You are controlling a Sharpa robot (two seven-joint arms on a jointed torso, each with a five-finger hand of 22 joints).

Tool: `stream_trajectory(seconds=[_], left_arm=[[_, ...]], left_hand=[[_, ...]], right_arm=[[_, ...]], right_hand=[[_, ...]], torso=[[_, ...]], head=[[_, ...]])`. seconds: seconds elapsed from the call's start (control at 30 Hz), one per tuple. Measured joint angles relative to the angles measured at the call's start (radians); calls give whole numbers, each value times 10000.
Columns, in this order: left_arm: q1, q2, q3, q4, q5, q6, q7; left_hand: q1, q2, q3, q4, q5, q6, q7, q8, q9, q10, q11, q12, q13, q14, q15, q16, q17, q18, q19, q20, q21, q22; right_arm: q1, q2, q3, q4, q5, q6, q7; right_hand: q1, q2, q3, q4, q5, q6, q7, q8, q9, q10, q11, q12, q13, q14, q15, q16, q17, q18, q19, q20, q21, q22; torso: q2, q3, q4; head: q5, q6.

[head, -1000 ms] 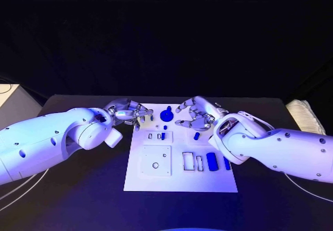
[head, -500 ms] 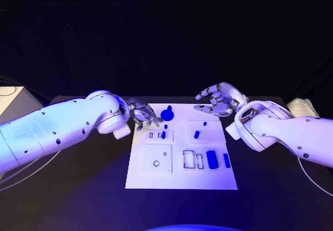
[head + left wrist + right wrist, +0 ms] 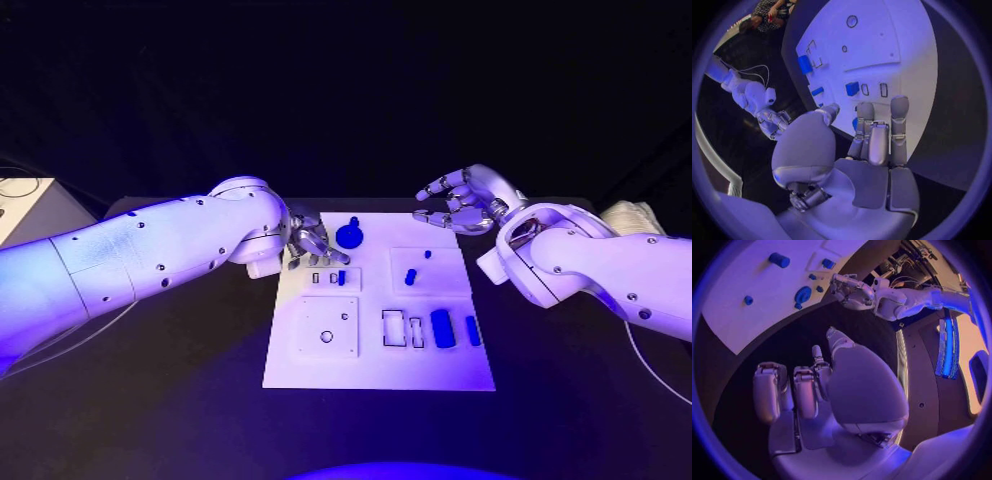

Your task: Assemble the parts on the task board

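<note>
The white task board [image 3: 378, 345] lies mid-table, also seen in the left wrist view [image 3: 879, 45]. On it are a round blue knob part [image 3: 348, 238], a small blue peg [image 3: 411, 276], a blue block [image 3: 443, 328] and a thin blue bar [image 3: 472, 330]. My left hand [image 3: 312, 241] hovers at the board's far left corner, beside the knob, fingers pointing down and holding nothing [image 3: 870, 142]. My right hand [image 3: 462, 201] hangs past the board's far right corner, fingers loosely bent and empty [image 3: 811, 390].
Both bulky white forearms flank the board, the left [image 3: 159, 255] and the right [image 3: 591, 265]. Pale objects sit at the table's left edge [image 3: 22, 200] and right edge [image 3: 632, 215]. Black table surrounds the board.
My right hand has drawn back from above the board to beyond its far right corner. My left hand has edged in toward the board's far left corner, the forearm swinging up.
</note>
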Motion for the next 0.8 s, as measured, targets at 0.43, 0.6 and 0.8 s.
stream_trajectory(seconds=[0.43,0.6,0.8], left_arm=[[20,430,-55,-299,-272,587,-198],[20,526,-63,-399,-297,740,-226],[20,634,-78,-536,-300,864,-248]], left_hand=[[-40,40,-54,0,0,0,0,92,100,-36,-36,57,4,-1,-1,60,134,1,0,-1,61,102],[-40,40,-54,0,0,-35,-35,92,131,-36,-36,57,4,-1,-2,60,158,0,0,-1,108,125],[15,94,-82,-28,0,-70,-70,151,205,-107,-38,57,5,-1,-2,60,168,0,0,-1,108,147]], right_arm=[[14,43,0,-101,47,35,-36],[18,69,0,-119,50,72,-61],[18,92,0,-141,52,138,-110]], right_hand=[[0,0,0,0,54,1,-1,0,1,-5,-5,0,0,0,0,0,-1,0,0,0,-24,-2],[0,0,0,0,90,1,-1,0,-9,-27,17,-45,0,0,0,0,-1,0,0,0,-42,-2],[0,0,26,27,90,2,-2,0,-8,-41,31,-45,0,0,0,0,-1,0,0,0,-42,-3]], torso=[[28,-16,-15],[33,-25,-12],[34,-20,-7]], head=[[-52,-20],[-94,-35],[-100,-80]])
